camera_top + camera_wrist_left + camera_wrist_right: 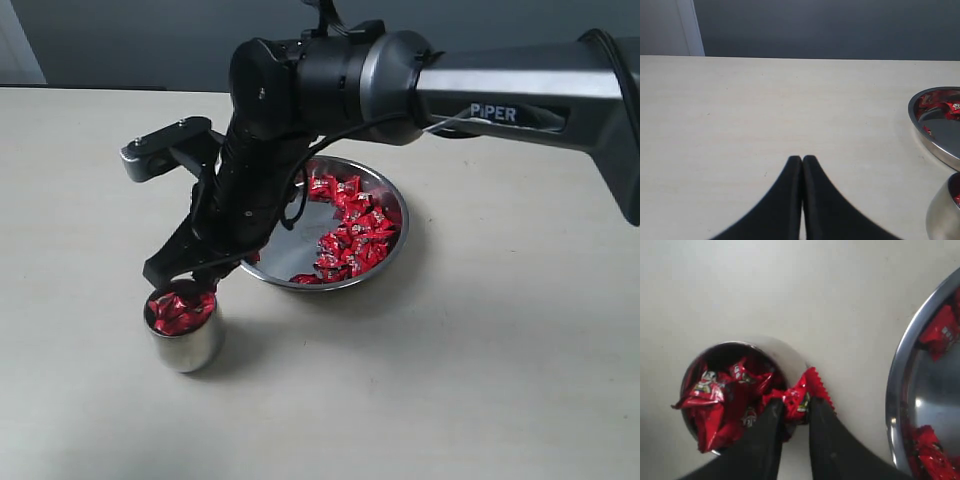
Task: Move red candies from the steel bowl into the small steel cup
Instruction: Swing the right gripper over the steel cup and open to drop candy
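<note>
R claw (797,405) narrow, pinching red candy (812,383), at cup (785,351) rim

Upright small steel cup (186,350) heaped with red candies (180,310); more cover right half of steel bowl (293,256) close by.

Setting: a robotics test bench, most likely in a lab or workroom. Evidence: a black robot arm (520,95) lettered "PIPER" reaches over a plain pale tabletop (480,380). A flat grey-blue wall (150,40) closes the far side, with a white frame strip (15,40) at far left. The exact room type cannot be confirmed.
</note>
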### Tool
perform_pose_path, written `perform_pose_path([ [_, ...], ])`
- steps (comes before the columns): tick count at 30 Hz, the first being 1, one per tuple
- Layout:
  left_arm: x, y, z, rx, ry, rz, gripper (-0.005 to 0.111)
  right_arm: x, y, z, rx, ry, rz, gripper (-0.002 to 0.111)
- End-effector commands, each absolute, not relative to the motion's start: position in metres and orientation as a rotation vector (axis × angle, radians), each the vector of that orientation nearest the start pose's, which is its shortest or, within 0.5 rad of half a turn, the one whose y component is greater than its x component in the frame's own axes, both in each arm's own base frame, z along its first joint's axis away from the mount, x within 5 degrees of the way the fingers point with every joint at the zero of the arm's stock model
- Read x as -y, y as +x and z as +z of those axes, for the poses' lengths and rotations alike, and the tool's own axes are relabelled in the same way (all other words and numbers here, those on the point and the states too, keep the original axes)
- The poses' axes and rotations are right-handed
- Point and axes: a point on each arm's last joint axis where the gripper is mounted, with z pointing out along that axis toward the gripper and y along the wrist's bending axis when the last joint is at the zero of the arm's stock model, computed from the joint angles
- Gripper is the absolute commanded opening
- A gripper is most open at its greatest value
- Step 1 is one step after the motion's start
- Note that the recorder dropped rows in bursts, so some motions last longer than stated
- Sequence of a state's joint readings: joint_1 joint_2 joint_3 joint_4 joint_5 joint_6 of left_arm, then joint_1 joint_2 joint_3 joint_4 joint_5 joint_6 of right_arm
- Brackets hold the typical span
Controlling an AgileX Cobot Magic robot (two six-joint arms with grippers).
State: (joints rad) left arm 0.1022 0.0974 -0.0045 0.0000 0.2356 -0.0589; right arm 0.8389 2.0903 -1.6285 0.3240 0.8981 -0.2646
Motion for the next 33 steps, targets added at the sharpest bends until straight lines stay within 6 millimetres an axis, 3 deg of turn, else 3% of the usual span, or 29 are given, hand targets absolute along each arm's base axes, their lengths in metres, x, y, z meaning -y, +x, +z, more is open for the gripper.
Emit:
perform_pose_path([
  [1,-0.006,0.061,0.187,-1.804,-0.143,0.026,0.000,-0.344,0.277,0.201,-2.567,-1.325,0.529,0.004],
  [9,-0.006,0.061,0.187,-1.804,-0.143,0.026,0.000,-0.345,0.272,0.218,-2.520,-1.328,0.620,0.004],
  [21,-0.006,0.061,0.187,-1.804,-0.143,0.026,0.000,-0.343,0.262,0.217,-2.542,-1.460,0.675,0.004],
  [27,-0.006,0.061,0.187,-1.804,-0.143,0.026,0.000,-0.345,0.261,0.218,-2.503,-1.499,0.706,0.025],
  [33,-0.006,0.061,0.187,-1.804,-0.143,0.026,0.000,-0.346,0.262,0.215,-2.507,-1.492,0.709,0.026],
])
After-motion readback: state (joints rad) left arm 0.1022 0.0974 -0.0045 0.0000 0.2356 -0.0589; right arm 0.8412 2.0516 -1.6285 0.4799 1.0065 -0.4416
